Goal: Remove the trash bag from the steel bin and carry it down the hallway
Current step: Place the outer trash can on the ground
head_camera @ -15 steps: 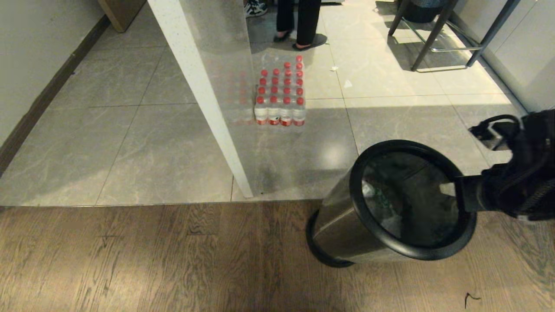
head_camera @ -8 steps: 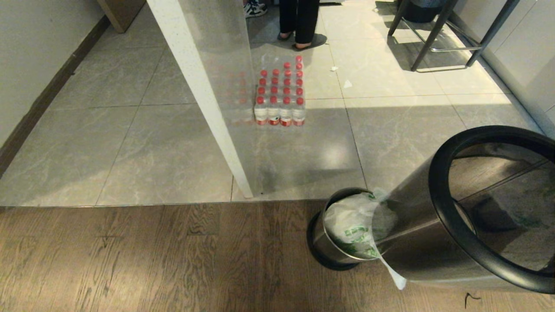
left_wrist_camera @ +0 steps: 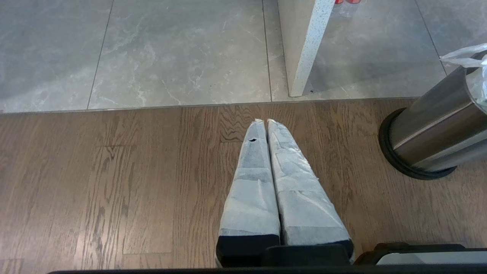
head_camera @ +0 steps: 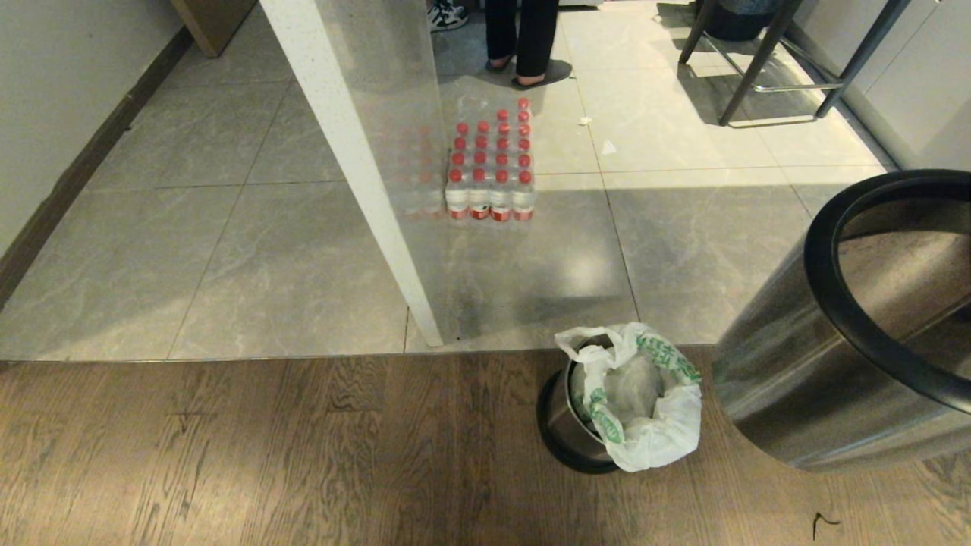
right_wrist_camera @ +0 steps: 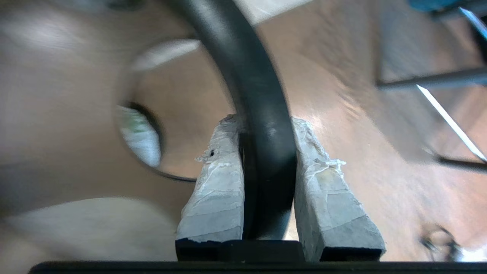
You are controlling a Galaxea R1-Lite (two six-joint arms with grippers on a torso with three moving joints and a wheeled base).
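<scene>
1. Right fingers (right_wrist_camera: pixel 266 190) clamp the black ring rim of the lifted brushed-steel outer shell (head_camera: pixel 796 394); left fingers (left_wrist_camera: pixel 271 179) are pressed together, empty.
2. Thin white green-printed trash bag (head_camera: pixel 645 394) sits upright in the shiny inner bucket (head_camera: pixel 565 421) on the floor, left of the shell, between both arms.

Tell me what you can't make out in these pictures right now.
- Right arm: outside the head view; only the lifted outer shell shows, cut off by the picture's right edge.
- Trash bag contents: hidden by crumpled plastic, head view.
- Inner bucket: cut off by the picture's edge, left wrist view.
- Person: only legs show, head view.
- Background: blurred, right wrist view.
</scene>
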